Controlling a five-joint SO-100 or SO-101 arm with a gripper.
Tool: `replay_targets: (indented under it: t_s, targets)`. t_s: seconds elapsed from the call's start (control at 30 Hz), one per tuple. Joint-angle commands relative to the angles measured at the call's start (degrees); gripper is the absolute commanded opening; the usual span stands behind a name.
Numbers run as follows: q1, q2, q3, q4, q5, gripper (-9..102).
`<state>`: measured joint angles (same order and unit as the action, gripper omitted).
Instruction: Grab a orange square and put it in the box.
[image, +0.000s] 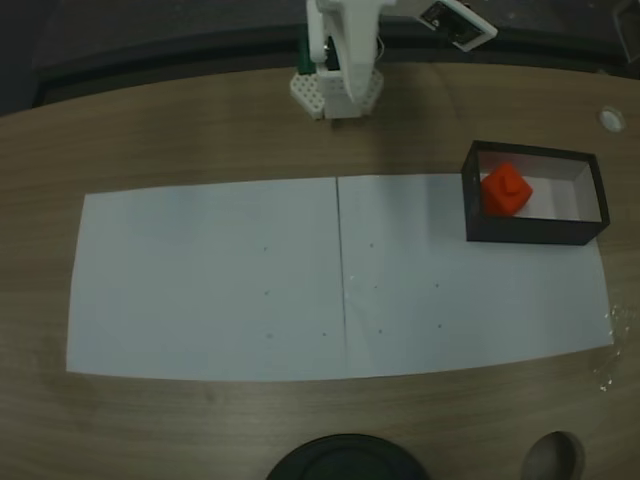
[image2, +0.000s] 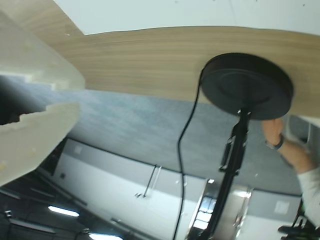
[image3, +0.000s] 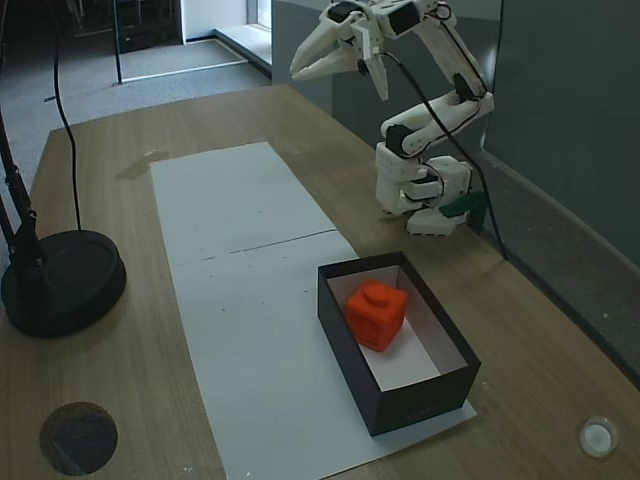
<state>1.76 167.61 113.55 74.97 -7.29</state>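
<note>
The orange square (image3: 377, 314) sits inside the box (image3: 430, 400) on the white paper (image3: 240, 260), and the hand (image3: 302, 71) hangs high above the counter (image3: 100, 400), well apart, fingers slightly parted, gripping nothing.

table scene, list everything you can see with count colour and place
orange square: 1, orange-red, inside the box
box: 1, black walls, white inside, on the paper's end
paper sheets: 2, white, side by side on the table
table: 1, wood grain
stand base: 1, black round, table edge
person's hand: 1, by the stand pole, wrist view
arm base: 1, white, table's far edge
gripper: 1, white, raised, empty
</note>
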Motion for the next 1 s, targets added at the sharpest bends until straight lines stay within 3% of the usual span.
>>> replay_targets:
  t_s: [0.0,0.23,0.43,0.7,0.97]
  targets:
    - [1.3,14.2,7.1,-0.4,-0.2,0]
    - [1.9,32.2,21.2,-4.4,-0.2,0]
    - [1.8,30.9,25.8,-5.4,0.2,0]
    - [1.8,30.9,42.8,-12.3,0.2,0]
    - [1.8,30.9,56.5,-12.7,0.3,0]
